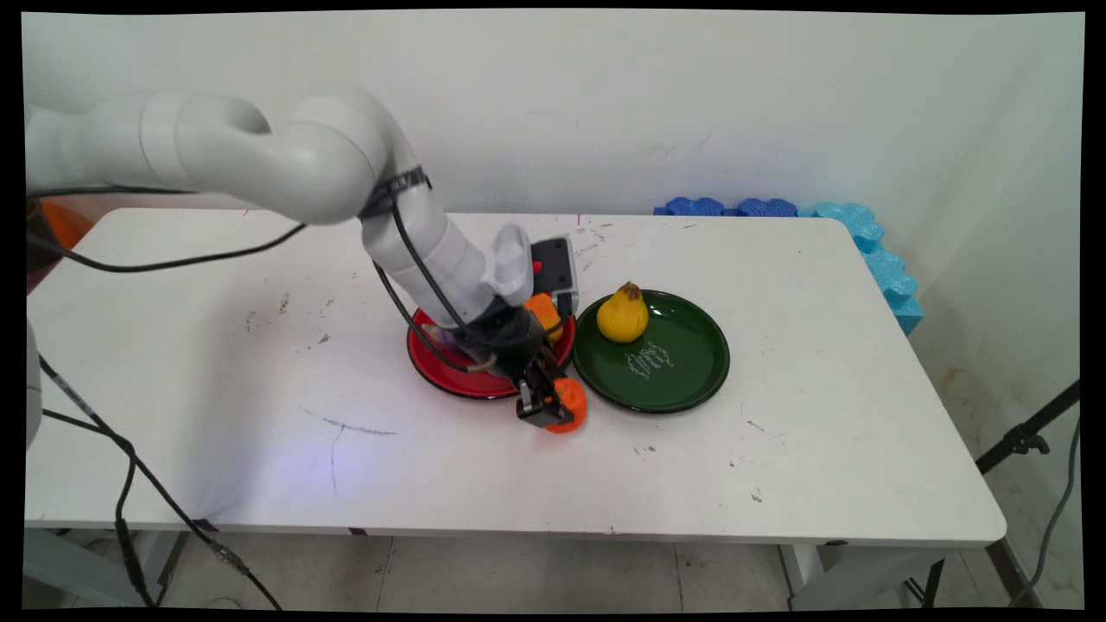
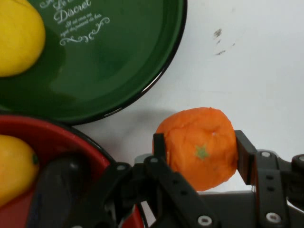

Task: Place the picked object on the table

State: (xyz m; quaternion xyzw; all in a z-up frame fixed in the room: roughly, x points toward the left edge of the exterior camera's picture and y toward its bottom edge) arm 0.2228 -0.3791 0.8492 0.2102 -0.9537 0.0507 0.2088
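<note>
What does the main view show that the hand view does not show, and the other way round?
Only the main view: the whole white table, the blue foam pieces at its far right corner, the pear's stem.

Only the hand view: the orange's green stem mark, and a finger against each side of it.

Both: the gripper shut on the orange, which lies on the table beside the red plate and the green plate; the pear on the green plate.

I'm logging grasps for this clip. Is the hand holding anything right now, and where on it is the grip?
Yes: the hand is shut on the orange fruit, one finger on each opposite side, with its stem end facing the hand camera.
</note>
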